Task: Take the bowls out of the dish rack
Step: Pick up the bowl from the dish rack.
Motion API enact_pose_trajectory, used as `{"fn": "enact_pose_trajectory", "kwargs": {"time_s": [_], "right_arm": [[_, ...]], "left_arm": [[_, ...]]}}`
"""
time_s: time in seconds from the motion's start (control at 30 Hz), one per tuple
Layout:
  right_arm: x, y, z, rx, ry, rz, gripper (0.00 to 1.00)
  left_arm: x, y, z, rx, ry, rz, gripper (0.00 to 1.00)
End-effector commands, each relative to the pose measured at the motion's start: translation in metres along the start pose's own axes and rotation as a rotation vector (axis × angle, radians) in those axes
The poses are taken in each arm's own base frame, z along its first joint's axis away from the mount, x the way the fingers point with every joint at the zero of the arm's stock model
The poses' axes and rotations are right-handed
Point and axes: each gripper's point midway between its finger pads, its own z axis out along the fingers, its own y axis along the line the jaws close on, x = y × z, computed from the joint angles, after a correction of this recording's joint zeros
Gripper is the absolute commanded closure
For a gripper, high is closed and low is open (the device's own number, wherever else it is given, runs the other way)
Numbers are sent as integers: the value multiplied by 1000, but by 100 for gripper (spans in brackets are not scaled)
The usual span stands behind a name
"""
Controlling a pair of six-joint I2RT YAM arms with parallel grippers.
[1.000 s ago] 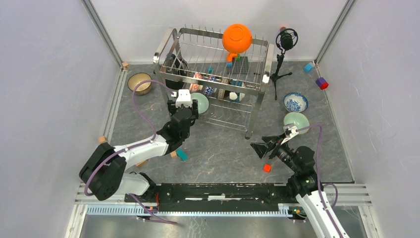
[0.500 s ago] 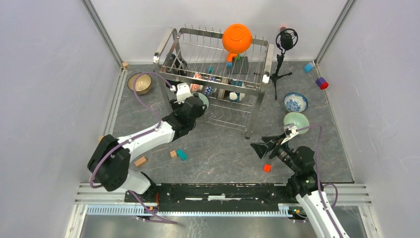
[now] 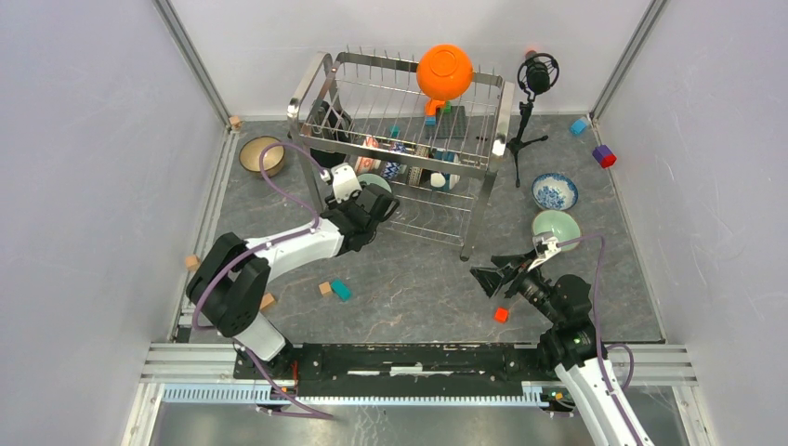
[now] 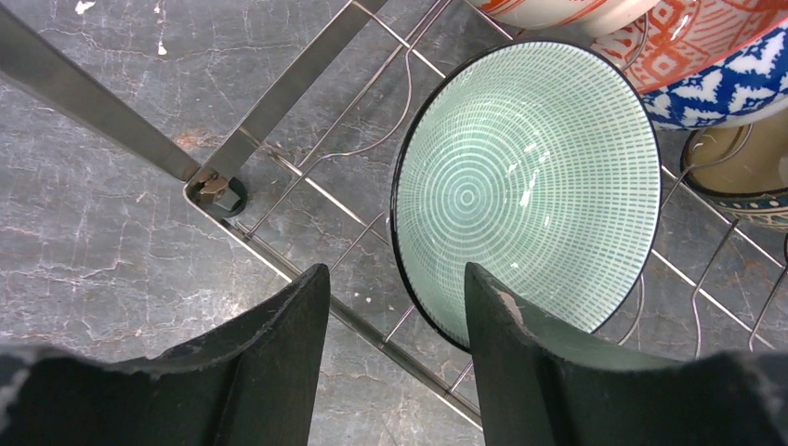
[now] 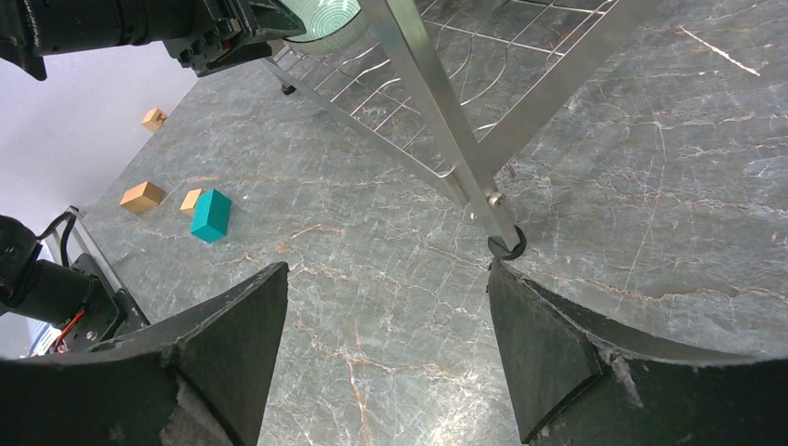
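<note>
The left arm reaches into the lower tier of the dish rack and is by far the nearer arm. The left jaws stand apart with nothing clamped.

In the wrist view the pale green bowl stands on edge among the wires with its mouth toward the camera, centred at 1 o'clock from the gap. Its lower-left rim slants through that gap, close to the finger at 5 o'clock, so a pinch on the rim looks due.

That finger hides the rim's lowest part. From above, the wrist covers most of the bowl. The patterned bowls behind are cut off at the frame's edge.

The right arm hangs well apart over the worktop, the right jaws wide and holding nothing.
</note>
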Motion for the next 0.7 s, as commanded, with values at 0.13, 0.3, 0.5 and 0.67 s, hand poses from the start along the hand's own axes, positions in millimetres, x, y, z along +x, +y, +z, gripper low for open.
{"fn": "enact_pose_trajectory", "kwargs": {"time_s": [0.13,0.3,0.5,0.67], "right_arm": [[36,-16,0,25,67,25,16],[38,-17,0,28,69,27,17],[37,-17,0,31,70,24,16],[34,-17,0,37,63,22,16]], "left_arm": [[-15,-10,6,-28,-61,-124,45],[-17,-12,6,-14,-71,-139,57],[-23,-13,-2,34,-85,-186,75],[-36,-16,-11,75,-103,-215,92]]}}
